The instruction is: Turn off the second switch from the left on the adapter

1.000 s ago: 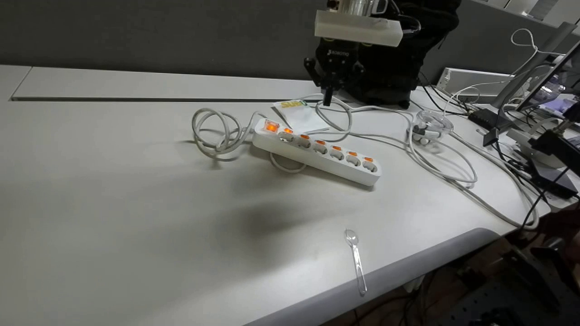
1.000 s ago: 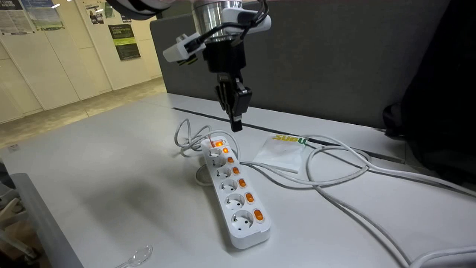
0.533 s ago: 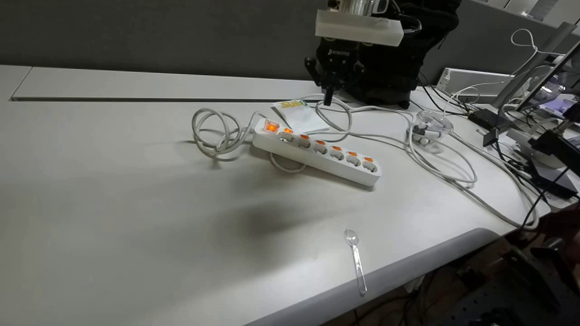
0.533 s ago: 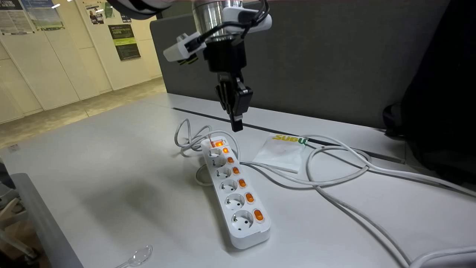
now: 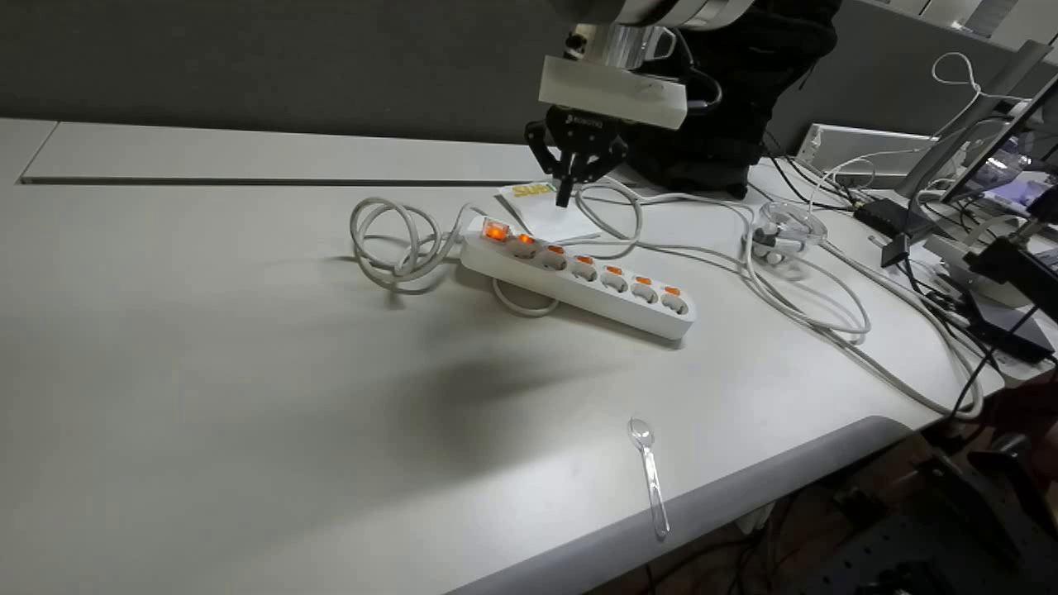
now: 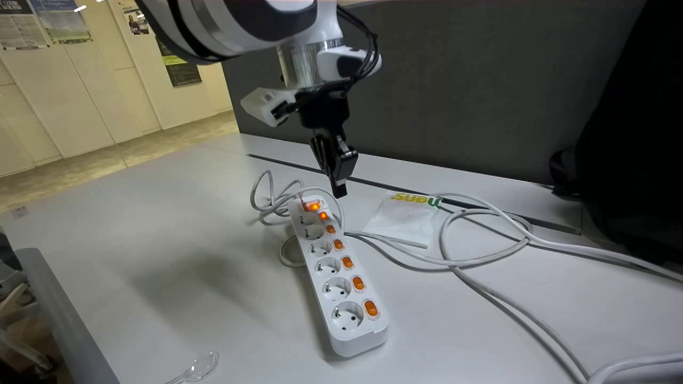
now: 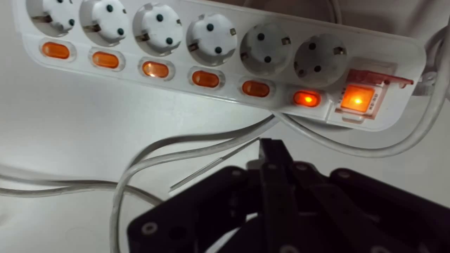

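Note:
The adapter is a white power strip (image 5: pixel 570 289) lying on the desk; it also shows in the wrist view (image 7: pixel 404 66). Its big square switch (image 7: pixel 358 99) glows orange at one end, with a red flip cover standing open. The small switch beside it, second from the left in an exterior view (image 5: pixel 526 239), glows too (image 7: pixel 307 98). The other small switches, such as the third (image 7: pixel 256 88), are orange and unlit. My gripper (image 7: pixel 276 142) is shut and empty, fingers pointing down. It hangs above the desk behind the strip's lit end (image 6: pixel 340 189), apart from the strip.
A white cable (image 7: pixel 365 151) loops beside the strip under my gripper. A coiled cable (image 5: pixel 397 240) lies off its lit end. A printed paper napkin (image 6: pixel 405 218) lies behind. A clear spoon (image 5: pixel 649 475) lies near the front edge. A black backpack (image 5: pixel 702 124) stands behind.
My gripper has come lower and, in an exterior view, shifted left toward the strip's lit end. Most of this came in the last half second. The strip has not moved; its lights look the same.

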Motion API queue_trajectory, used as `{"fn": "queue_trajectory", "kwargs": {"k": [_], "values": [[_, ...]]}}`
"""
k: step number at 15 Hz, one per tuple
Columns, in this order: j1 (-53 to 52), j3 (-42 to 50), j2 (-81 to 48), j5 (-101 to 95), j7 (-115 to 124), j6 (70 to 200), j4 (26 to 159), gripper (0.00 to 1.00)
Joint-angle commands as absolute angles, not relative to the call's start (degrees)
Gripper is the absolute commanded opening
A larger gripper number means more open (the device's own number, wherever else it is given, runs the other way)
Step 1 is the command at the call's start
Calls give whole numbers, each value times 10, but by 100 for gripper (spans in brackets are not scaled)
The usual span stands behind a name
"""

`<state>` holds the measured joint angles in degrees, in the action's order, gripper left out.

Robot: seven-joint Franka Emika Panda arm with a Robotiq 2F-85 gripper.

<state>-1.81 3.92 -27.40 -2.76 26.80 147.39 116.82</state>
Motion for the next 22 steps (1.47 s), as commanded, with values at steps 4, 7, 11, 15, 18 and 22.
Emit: {"fn": "queue_trajectory", "kwargs": {"k": [4,7,11,15,18,22], "values": [[-50,38,-300,11,261,1517,1169,0],[-60,38,-303,21,262,1524,1171,0],[-63,41,-306,33,265,1531,1170,0],[-61,46,-307,46,270,1527,1168,0],[-62,55,-309,50,278,1516,1166,0],[-59,60,-315,57,277,1508,1162,0]]}}
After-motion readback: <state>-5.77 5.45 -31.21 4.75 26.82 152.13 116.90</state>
